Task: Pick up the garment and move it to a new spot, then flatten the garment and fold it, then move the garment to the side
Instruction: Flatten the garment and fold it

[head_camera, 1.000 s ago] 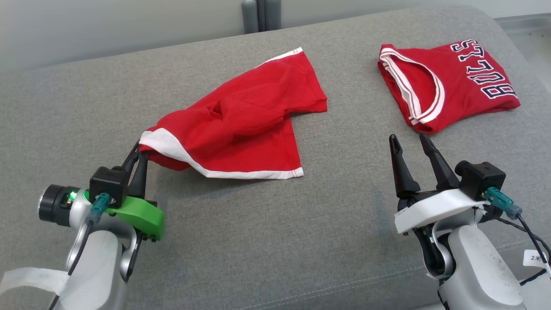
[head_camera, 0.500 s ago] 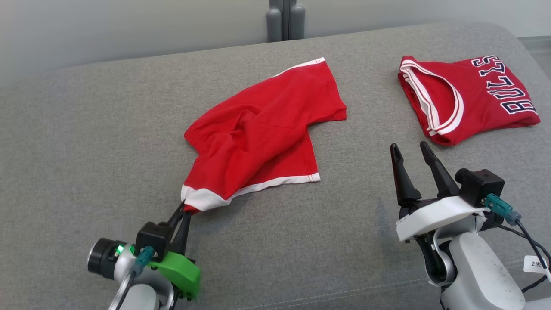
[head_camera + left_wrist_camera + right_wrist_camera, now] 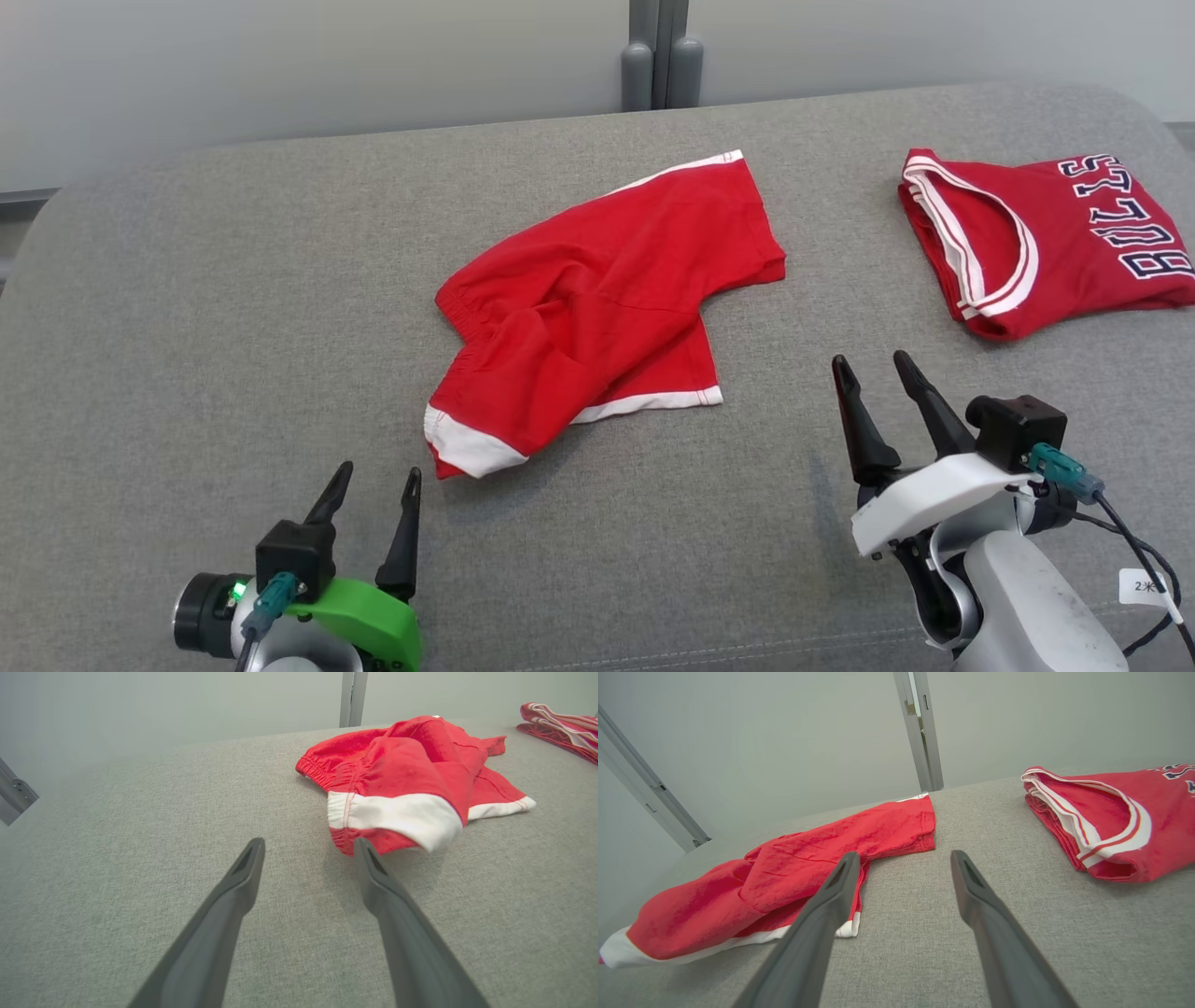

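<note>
Red shorts with white hems (image 3: 597, 308) lie crumpled in the middle of the grey cushion (image 3: 233, 308). Their near white-hemmed leg (image 3: 397, 816) rests on the fabric just beyond my left gripper (image 3: 372, 478), which stands open and empty at the lower left. In the left wrist view the hem lies just past the right fingertip (image 3: 362, 847). My right gripper (image 3: 876, 366) is open at the lower right, apart from the shorts (image 3: 794, 877), with bare cushion between its fingers.
A folded red jersey with white trim and dark lettering (image 3: 1046, 243) lies at the far right of the cushion; it also appears in the right wrist view (image 3: 1111, 816). A grey post (image 3: 661, 56) stands behind the cushion against a pale wall.
My left gripper has let go of the shorts' white hem, opened and drawn back toward me. The hem has dropped onto the cushion. The head camera has shifted too.
</note>
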Controlling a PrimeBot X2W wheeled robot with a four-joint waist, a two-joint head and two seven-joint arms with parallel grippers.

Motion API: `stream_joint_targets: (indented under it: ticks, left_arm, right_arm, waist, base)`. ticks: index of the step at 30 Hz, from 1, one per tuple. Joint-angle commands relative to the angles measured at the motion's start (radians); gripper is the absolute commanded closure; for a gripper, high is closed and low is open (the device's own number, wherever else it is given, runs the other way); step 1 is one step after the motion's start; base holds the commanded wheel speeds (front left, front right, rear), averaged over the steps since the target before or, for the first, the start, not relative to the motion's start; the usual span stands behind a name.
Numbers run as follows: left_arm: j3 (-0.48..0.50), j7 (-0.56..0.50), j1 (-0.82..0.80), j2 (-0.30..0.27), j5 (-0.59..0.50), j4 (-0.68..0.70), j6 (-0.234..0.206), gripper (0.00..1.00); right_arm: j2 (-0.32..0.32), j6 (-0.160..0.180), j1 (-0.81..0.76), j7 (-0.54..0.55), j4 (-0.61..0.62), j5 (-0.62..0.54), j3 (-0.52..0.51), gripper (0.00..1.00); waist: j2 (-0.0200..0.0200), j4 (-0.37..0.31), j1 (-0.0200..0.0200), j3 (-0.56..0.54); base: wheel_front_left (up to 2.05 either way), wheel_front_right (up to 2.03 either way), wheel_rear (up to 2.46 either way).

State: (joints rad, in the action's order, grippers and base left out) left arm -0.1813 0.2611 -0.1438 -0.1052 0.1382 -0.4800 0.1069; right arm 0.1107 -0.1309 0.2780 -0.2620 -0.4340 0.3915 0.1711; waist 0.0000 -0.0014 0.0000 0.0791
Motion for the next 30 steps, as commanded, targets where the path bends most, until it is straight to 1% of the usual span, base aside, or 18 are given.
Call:
stream_joint_targets:
  ticks: [1, 9, 12, 15, 21, 30]
  left_arm:
    - [0.022, 0.004, 0.021, 0.007, 0.016, 0.022, 0.003, 0.00]
    - [0.115, 0.004, 0.076, 0.035, 0.028, 0.188, -0.005, 0.00]
    - [0.134, 0.004, 0.091, 0.042, 0.018, 0.226, -0.004, 0.00]
    - [0.150, 0.004, 0.101, 0.045, 0.012, 0.257, -0.005, 0.00]
    - [0.196, 0.004, 0.143, 0.052, 0.036, 0.317, -0.028, 0.00]
    - [0.219, 0.004, 0.187, 0.054, 0.036, 0.358, -0.047, 0.00]
  right_arm:
    - [0.008, 0.000, -0.004, 0.000, -0.011, 0.009, 0.006, 0.00]
    - [0.016, 0.000, 0.001, -0.004, -0.013, 0.016, -0.004, 0.00]
    - [0.017, 0.000, -0.007, -0.004, -0.001, 0.006, -0.012, 0.00]
    - [0.017, 0.000, -0.018, -0.004, 0.010, -0.012, -0.022, 0.00]
    - [0.007, 0.000, -0.056, -0.005, 0.045, -0.057, -0.067, 0.00]
    - [-0.004, 0.000, -0.111, -0.005, 0.108, -0.111, -0.114, 0.00]
  waist:
    - [0.0000, 0.008, 0.0000, -0.004]
    - [0.0000, 0.030, 0.0000, -0.008]
    - [0.0000, 0.034, 0.0000, -0.014]
    - [0.0000, 0.034, 0.0000, -0.022]
    - [0.0000, 0.018, 0.0000, -0.047]
    - [0.0000, -0.013, 0.0000, -0.065]
  base:
    - [0.00, 0.00, 0.00]
    - [0.00, 0.00, 0.00]
    - [0.00, 0.00, 0.00]
    - [0.00, 0.00, 0.00]
    - [0.00, 0.00, 0.00]
    - [0.00, 0.00, 0.00]
